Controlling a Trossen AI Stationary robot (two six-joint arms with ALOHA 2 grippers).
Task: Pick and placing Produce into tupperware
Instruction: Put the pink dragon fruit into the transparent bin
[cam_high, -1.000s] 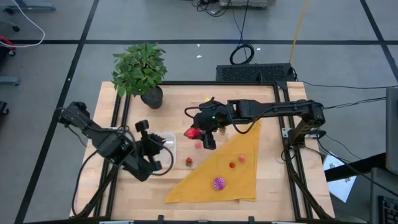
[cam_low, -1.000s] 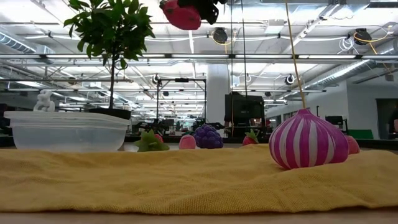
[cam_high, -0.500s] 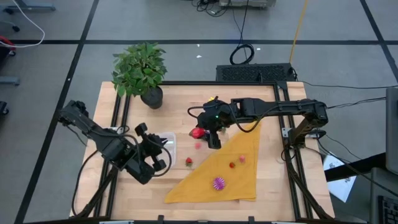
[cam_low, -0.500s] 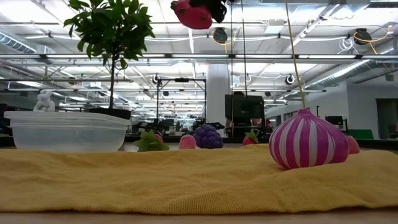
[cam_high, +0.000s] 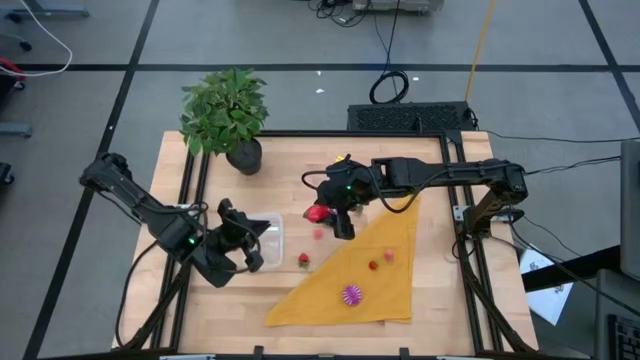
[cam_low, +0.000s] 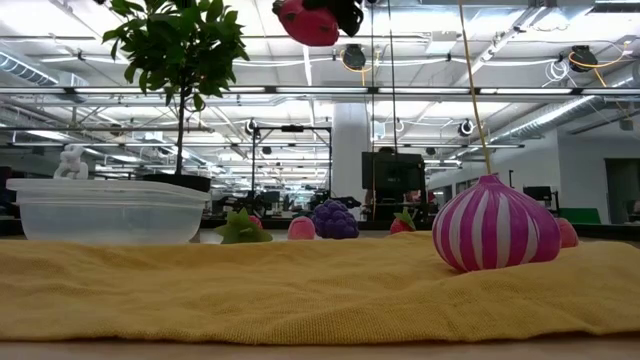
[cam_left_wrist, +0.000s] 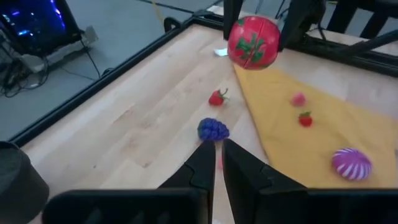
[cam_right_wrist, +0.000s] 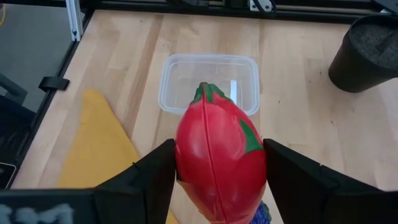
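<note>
Red and round, a toy fruit with green leaf marks (cam_high: 316, 213) is what we see first from above; the right gripper (cam_high: 322, 214) is clamped on it and holds it over the bare wood, between the clear tupperware (cam_high: 268, 236) and the mustard-yellow cloth (cam_high: 365, 270). The tupperware stands on the table (cam_high: 430, 310) just left of the cloth's edge, with a potted plant (cam_high: 226, 115) behind it. The left gripper (cam_high: 246, 240) is at the tupperware's left side. A small red piece (cam_high: 304, 260) lies on the wood by the cloth, and a striped magenta ball (cam_high: 351, 294) lies on the cloth with two tiny red and pink pieces (cam_high: 381, 260) a little farther back.

From table height we see the red fruit (cam_low: 310, 22) high in the air under the dark gripper. The tupperware (cam_low: 108, 210) stands at the left, the striped ball (cam_low: 495, 226) sits on the cloth (cam_low: 300, 290), and a purple grape bunch (cam_low: 335, 219) lies behind it.

Past the left wrist, the two fingers (cam_left_wrist: 202, 165) are pressed together and hold nothing. Beyond them we see the purple bunch (cam_left_wrist: 213, 129) on the wood.

Past the right wrist, the fruit (cam_right_wrist: 221, 158) fills the space between both fingers (cam_right_wrist: 149, 180), and the tupperware (cam_right_wrist: 208, 84) lies beyond it. We cannot tell whether anything lies inside.
</note>
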